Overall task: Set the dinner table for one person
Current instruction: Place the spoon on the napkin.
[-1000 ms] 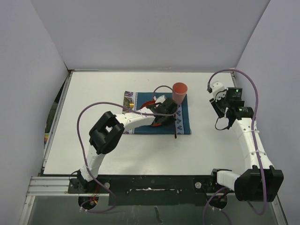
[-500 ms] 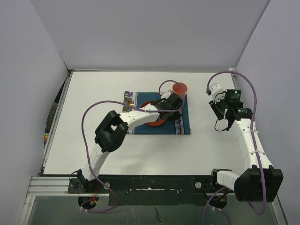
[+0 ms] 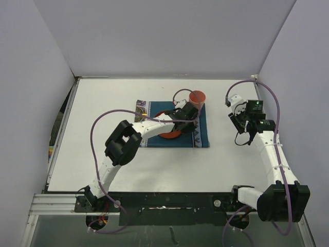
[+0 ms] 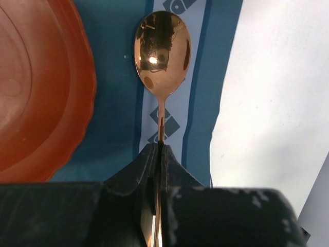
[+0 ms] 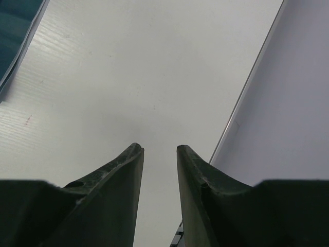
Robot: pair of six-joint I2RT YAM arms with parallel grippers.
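left wrist | left tool (image 4: 159, 147) clamps copper spoon (image 4: 162, 51) over placemat (image 4: 115, 103) | right tool (image 5: 158, 148) narrowly parted

The left arm (image 3: 122, 148) and the right arm (image 3: 272, 154) are each showing white link segments joined by bulky black joint housings. A thin purple cable (image 3: 109, 112) is looping along each of them. A small green light (image 3: 255, 103) is glowing on the black block by the right wrist. The left pincer (image 4: 159, 146) and the right pincer (image 5: 158, 149) are showing matt black, tapering fingers, the left ones with pale scuffs.
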